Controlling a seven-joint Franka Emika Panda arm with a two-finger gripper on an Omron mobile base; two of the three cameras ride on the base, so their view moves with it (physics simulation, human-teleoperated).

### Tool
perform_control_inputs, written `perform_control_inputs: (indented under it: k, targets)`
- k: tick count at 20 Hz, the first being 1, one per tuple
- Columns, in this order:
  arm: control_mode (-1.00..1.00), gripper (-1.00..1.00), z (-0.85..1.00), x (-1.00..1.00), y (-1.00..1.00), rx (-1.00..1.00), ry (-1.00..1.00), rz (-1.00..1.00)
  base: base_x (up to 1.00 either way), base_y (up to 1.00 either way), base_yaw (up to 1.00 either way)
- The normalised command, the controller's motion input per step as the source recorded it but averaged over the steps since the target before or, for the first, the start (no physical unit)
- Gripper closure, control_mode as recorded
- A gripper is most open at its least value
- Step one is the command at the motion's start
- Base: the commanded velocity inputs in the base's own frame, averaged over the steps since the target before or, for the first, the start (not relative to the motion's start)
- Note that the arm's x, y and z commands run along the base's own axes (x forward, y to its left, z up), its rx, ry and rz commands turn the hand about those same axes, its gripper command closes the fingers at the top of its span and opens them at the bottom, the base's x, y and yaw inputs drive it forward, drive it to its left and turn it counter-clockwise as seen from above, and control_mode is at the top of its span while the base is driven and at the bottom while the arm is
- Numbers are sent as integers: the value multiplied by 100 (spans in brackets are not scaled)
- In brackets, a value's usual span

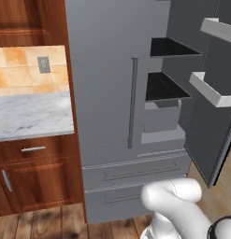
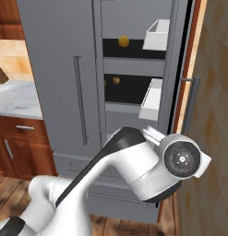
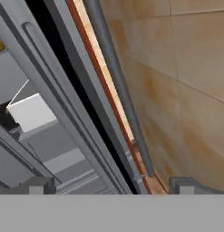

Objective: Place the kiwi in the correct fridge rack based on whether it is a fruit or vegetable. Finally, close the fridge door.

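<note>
The fridge (image 1: 103, 79) stands with its right door (image 1: 215, 126) swung open. In the hand view my gripper (image 3: 115, 186) is open, its fingertips (image 3: 41, 185) far apart at the bottom. Ahead of them run the door's edge (image 3: 63, 95) and its long grey handle (image 3: 118, 86), with nothing held between the tips. From the right base view my wrist (image 2: 180, 159) hangs close to the door's edge (image 2: 180, 69), below the handle (image 2: 191, 106). A yellow-orange fruit (image 2: 123, 41) sits on the upper shelf and a round orange-brown fruit (image 2: 116, 80) on the shelf below. The kiwi is hidden.
White door bins (image 1: 208, 88) jut from the open door. A tan wall (image 3: 186, 81) stands just right of the door. A marble counter (image 1: 32, 114) over wooden cabinets (image 1: 37, 177) lies left of the fridge. The freezer drawers (image 1: 135, 175) are below.
</note>
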Motion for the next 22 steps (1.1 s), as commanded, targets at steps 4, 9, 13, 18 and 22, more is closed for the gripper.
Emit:
perform_control_inputs:
  k: [4,9,13,18,22]
  targets:
    - [-100,-100,-26,54,-38,10,-2,-3,0,0,0]
    - [-100,-100,-18,83,-5,16,-1,-12,0,0,0]
    - [-100,-100,-11,48,-38,27,0,-13,0,0,0]
    - [-100,-100,-25,10,-57,25,-2,-24,0,0,0]
    - [-100,-100,-6,51,-52,19,0,-16,0,0,0]
